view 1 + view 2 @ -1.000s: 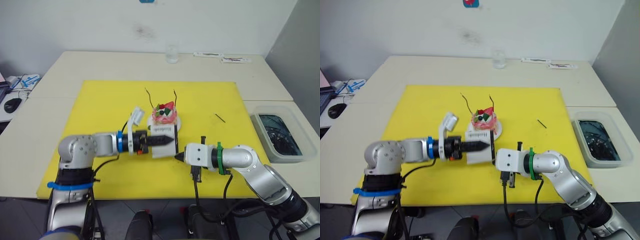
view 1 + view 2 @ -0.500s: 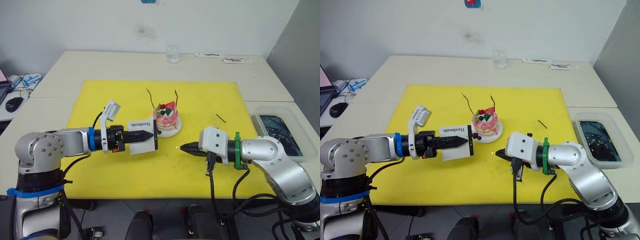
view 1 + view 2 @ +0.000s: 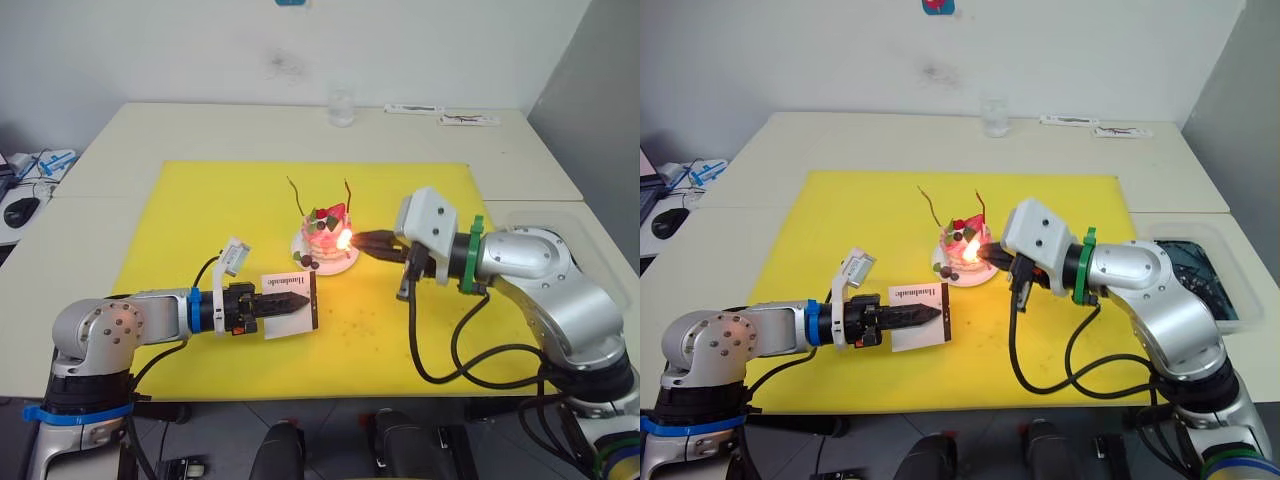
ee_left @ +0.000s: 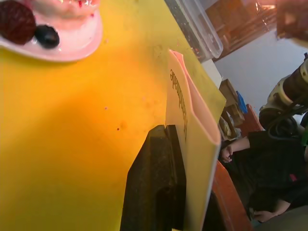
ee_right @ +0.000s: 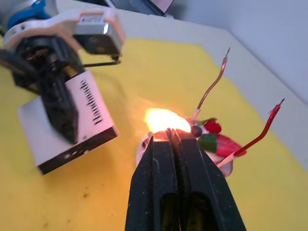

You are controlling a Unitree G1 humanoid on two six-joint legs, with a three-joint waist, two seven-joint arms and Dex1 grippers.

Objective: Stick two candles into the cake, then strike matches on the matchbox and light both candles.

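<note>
The pink-and-white cake sits on its white plate in the middle of the yellow mat. Two thin red-brown candles stand in it, unlit at their tips. My right gripper is shut on a burning match, whose flame glows at the cake's right side, below the candle tips. Little of the stick shows. In front of the cake, my left gripper is shut on the white matchbox, held just above the mat.
The yellow mat covers the near table. A clear bin with dark contents stands at the right edge. A glass and flat white items lie at the far side. A computer mouse rests far left.
The match is now burning. My right gripper has risen from the mat's front to the cake's right side. My left gripper has drawn the matchbox away from the cake toward the front.
</note>
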